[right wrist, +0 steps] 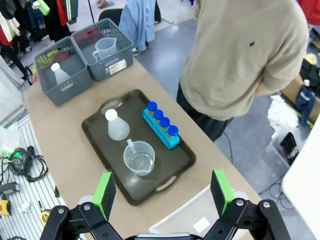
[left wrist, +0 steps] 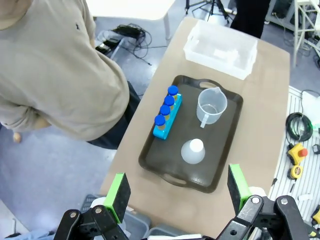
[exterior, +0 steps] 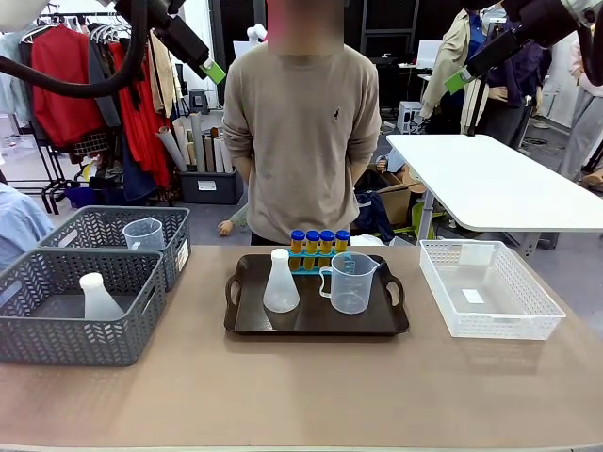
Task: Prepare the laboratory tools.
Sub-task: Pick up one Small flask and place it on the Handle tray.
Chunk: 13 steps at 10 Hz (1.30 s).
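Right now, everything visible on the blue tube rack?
The blue rack is a narrow plastic-looking four-hole strip, standing level at the far edge of the dark brown tray, on the person's side. All four holes are filled: amber tubes with blue caps stand upright in a row. The measuring jug stands just in front; contact unclear. No gripper touches it.

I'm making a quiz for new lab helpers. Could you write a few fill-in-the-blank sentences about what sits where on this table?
1. The blue rack on the brown tray holds ___ capped tubes.
2. On the tray, the flask stands to the ___ of the jug in the front view.
3. The white basket holds neither flask nor ___.
4. Both grippers, left and right, hang ___.

Missing words: four; left; jug; open
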{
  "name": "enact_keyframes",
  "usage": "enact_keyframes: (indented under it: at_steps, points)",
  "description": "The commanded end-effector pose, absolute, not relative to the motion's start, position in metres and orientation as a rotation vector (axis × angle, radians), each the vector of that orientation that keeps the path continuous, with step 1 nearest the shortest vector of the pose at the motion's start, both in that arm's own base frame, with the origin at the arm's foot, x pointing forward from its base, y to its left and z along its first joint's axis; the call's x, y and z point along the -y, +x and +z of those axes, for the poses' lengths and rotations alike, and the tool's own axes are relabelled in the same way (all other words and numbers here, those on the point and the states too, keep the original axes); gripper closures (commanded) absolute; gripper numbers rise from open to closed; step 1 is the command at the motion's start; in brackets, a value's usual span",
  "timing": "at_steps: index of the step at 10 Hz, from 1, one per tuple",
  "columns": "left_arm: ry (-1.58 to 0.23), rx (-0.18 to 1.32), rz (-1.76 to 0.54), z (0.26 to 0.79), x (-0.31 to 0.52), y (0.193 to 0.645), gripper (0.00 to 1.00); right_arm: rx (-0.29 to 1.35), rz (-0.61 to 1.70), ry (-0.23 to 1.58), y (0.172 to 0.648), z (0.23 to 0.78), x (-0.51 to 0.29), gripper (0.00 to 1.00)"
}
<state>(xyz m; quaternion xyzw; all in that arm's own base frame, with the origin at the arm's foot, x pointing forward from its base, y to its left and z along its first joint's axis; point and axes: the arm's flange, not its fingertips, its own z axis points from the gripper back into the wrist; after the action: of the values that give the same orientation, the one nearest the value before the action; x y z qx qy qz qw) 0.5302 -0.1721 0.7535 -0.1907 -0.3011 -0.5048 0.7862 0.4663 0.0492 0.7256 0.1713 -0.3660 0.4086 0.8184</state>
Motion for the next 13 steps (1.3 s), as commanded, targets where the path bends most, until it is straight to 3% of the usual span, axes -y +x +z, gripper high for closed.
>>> enact_keyframes:
  at_steps: [1, 13]
  points:
    - [-0.411, 0.650, -1.089, 0.7551, 0.1709, 0.5288, 0.00, 0.784, 0.872, 0.370, 0.4646, 0.7257, -0.0497, 0.00]
    - [-0.411, 0.650, -1.089, 0.7551, 0.1709, 0.5288, 0.00, 0.784, 0.872, 0.370, 0.4646, 0.7257, -0.0497, 0.00]
